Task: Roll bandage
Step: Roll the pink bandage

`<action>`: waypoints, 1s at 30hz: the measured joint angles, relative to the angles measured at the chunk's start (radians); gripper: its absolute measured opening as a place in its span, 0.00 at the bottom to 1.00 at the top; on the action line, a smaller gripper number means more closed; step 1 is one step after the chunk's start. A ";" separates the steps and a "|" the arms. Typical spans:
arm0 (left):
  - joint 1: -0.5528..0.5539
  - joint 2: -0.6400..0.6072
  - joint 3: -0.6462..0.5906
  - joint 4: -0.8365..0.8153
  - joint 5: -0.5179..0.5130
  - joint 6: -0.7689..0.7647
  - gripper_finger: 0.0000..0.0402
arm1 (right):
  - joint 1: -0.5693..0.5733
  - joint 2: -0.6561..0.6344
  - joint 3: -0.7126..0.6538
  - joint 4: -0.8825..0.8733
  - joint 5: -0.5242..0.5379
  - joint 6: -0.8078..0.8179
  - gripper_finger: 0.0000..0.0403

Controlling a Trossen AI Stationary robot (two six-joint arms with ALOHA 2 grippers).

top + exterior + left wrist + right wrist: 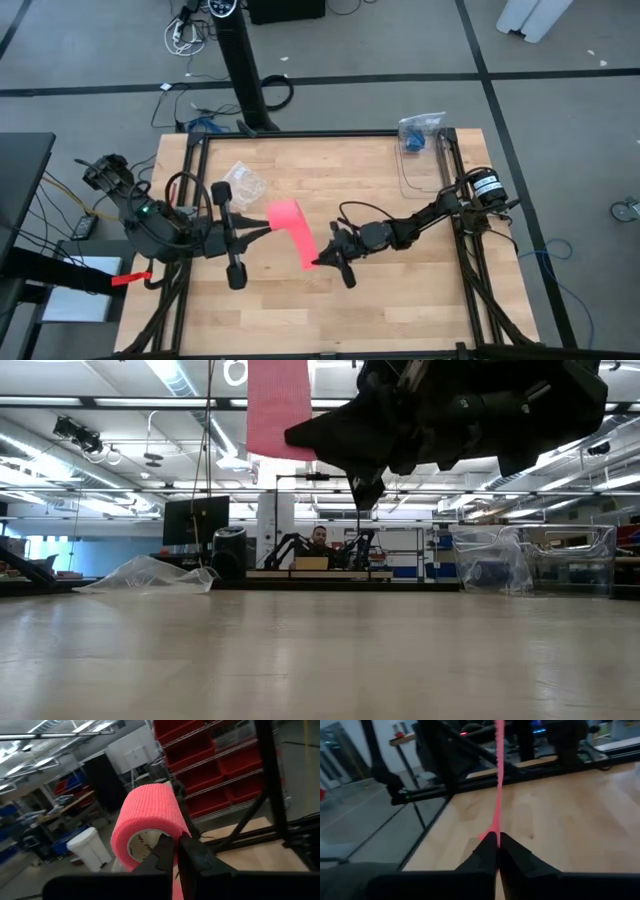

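The bandage is a bright pink band [296, 238] held in the air between my two grippers. One end is wound into a roll [148, 822] on a white core. My left gripper [267, 229] is shut on that roll at the table's middle left. My right gripper [319, 262] is shut on the band's free end, nearer the table's front. The right wrist view shows the band edge-on [498, 780]. In the low view the band [280, 405] hangs high above the tabletop. My left gripper pinches the roll's wall at its open side [169, 838], one finger seemingly inside the core and one outside. The fingers come level from the table's left. The roll is lifted clear of the table. My right gripper pinches the band's free end [496, 833] between its two fingers, which come level from the table's right. The band runs straight and taut from the fingers to the roll, clear of the table.
A clear wrinkly plastic bag [243, 185] lies on the far left of the table and also shows in the low view [150, 574]. A transparent container [421, 152] stands at the far right corner. A person [319, 539] sits far behind the table.
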 joint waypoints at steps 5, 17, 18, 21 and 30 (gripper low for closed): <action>0.000 -0.001 0.000 -0.061 -0.095 0.007 0.03 | 0.064 0.000 0.000 0.040 -0.046 0.041 0.01; 0.014 0.000 -0.001 -0.411 -0.189 -0.243 0.03 | 0.294 -0.063 0.100 0.129 -0.032 0.113 0.01; 0.014 0.000 -0.004 -0.450 -0.195 -0.273 0.03 | 0.306 -0.079 0.120 0.098 -0.029 0.092 0.00; 0.015 0.000 -0.054 -0.499 -0.197 -0.330 0.03 | 0.341 -0.129 0.190 -0.008 0.020 -0.005 0.00; 0.019 0.001 -0.226 -0.487 -0.118 -0.423 0.03 | 0.360 -0.252 0.435 -0.404 0.187 -0.238 0.00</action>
